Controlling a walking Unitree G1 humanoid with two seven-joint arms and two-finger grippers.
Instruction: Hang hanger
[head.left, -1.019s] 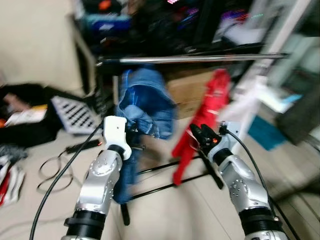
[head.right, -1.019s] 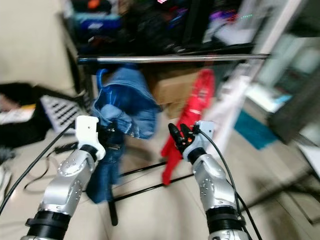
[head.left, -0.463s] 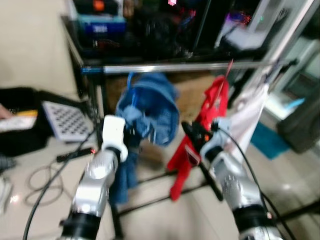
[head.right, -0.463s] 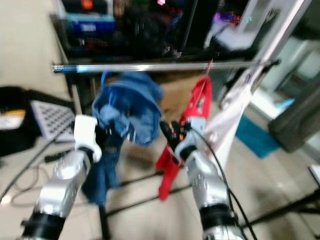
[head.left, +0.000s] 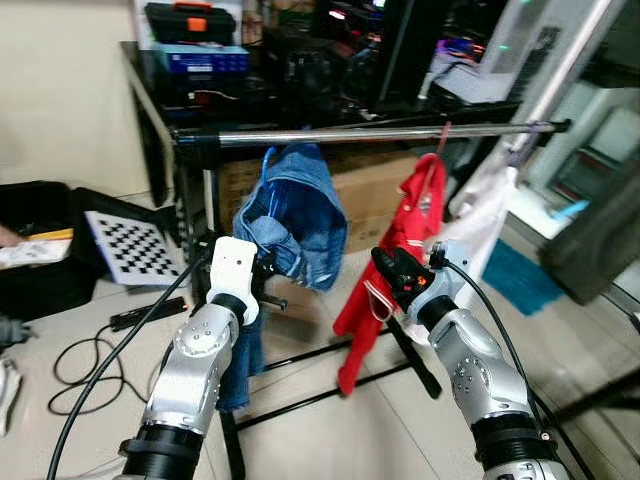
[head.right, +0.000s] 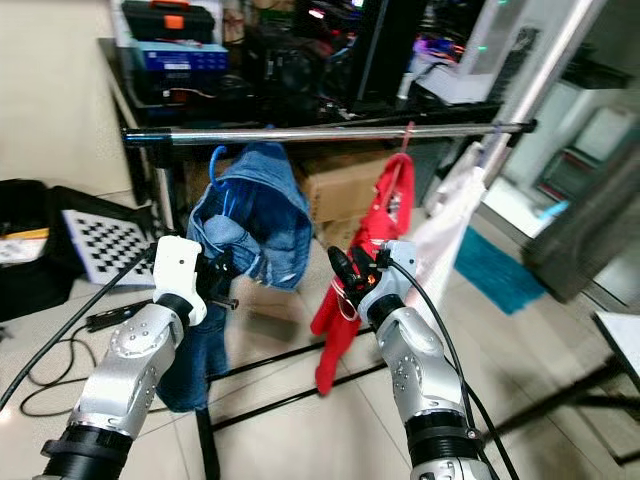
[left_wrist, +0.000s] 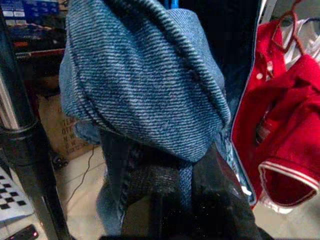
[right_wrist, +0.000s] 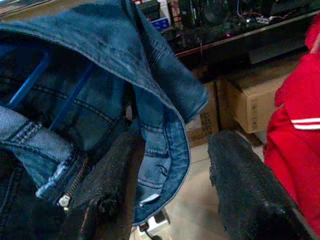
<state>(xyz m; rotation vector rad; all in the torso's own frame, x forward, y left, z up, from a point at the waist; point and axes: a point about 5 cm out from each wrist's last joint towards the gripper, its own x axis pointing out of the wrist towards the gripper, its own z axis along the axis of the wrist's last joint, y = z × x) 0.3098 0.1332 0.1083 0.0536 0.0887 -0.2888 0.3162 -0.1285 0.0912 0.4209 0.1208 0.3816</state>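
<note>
Here, left gripper (left_wrist: 185, 200) clamped on jeans (head.left: 295, 215); right gripper (right_wrist: 175, 200) open, empty; hanger (head.right: 222, 175) below rail (head.left: 380, 135), liable to slip.

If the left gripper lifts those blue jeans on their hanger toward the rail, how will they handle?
The jeans will likely be floppy: the denim bunches in folds and a leg droops below the left gripper. They probably swing, hanging from a thin blue hanger. Being thick denim, they look fairly heavy against the red shirt on the rail.
</note>
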